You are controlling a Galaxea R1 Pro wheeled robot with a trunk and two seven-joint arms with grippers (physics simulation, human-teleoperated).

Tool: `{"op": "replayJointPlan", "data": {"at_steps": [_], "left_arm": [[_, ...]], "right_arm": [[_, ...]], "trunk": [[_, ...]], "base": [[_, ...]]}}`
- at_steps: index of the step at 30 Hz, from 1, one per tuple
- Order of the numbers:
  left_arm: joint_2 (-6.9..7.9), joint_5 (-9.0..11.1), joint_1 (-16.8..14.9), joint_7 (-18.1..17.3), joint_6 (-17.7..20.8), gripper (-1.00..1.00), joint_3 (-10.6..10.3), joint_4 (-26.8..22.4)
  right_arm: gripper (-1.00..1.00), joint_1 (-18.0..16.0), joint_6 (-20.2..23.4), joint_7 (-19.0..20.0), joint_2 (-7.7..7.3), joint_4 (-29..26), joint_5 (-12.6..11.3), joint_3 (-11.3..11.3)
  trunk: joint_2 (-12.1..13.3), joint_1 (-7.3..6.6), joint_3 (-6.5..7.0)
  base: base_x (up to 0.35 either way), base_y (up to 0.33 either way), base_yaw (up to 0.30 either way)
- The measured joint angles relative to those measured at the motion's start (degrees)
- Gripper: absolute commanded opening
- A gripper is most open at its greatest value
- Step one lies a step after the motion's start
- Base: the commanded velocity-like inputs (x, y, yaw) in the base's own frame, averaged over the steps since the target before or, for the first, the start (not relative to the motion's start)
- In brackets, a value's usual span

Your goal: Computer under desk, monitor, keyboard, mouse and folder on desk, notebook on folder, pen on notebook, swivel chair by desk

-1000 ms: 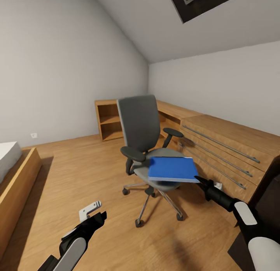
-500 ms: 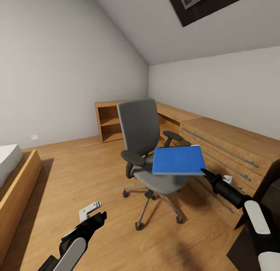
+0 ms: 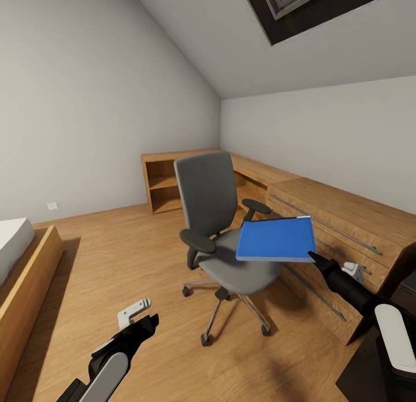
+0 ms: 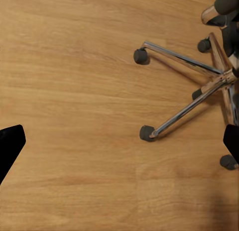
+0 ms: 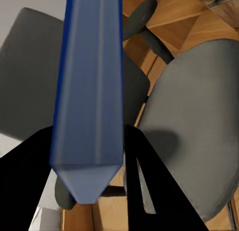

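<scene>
The right pincer (image 5: 89,156) grips the folder (image 3: 276,240) above the swivel chair (image 3: 222,240).

- The flat bright blue folder (image 3: 276,239) is rising off the grey swivel chair's seat (image 3: 238,271) and drifting right toward the light-wood cabinets (image 3: 335,217).
- The right gripper (image 3: 315,256), clamped on its corner, climbs with it.
</scene>
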Motion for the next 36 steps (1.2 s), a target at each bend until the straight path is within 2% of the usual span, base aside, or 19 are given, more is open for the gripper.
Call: {"op": "replayJointPlan", "data": {"at_steps": [3,9,14,19,31,36], "left_arm": [[0.00,0.0,0.0,0.1,0.0,1.00,0.0,0.0],[-0.01,-0.2,0.0,0.3,0.0,1.00,0.0,0.0],[-0.01,-0.2,0.0,0.1,0.0,1.00,0.0,0.0],[0.08,-0.1,0.0,-0.5,-0.1,1.00,0.0,0.0],[0.11,0.2,0.0,-0.4,-0.1,1.00,0.0,0.0],[0.08,0.1,0.0,-0.4,-0.1,1.00,0.0,0.0]], "right_arm": [[-1.00,0.5,0.4,-0.4,0.21,-0.2,-2.2,-0.2],[-1.00,0.7,0.6,-0.5,0.26,-0.2,-3.3,-0.3],[-1.00,0.7,0.3,-0.5,0.37,-0.2,-3.6,-0.3],[-1.00,0.8,0.0,-0.6,0.45,0.6,-3.6,-0.3],[-1.00,0.8,0.0,-0.5,0.44,0.7,-3.7,-0.3],[-1.00,0.8,0.0,-0.6,0.44,0.7,-3.6,-0.3]], "trunk": [[1.2,-0.66,0.54],[3.6,-1.98,1.62],[5.6,-3.08,2.51],[7.6,-4.17,3.41],[12.4,-6.81,5.57],[14.4,-7.91,6.46]], "base": [[0.000,0.000,0.000],[0.000,0.000,0.000],[0.000,0.000,0.000],[0.000,0.027,-0.229],[0.000,0.258,-0.263],[-0.037,0.083,-0.264]]}}
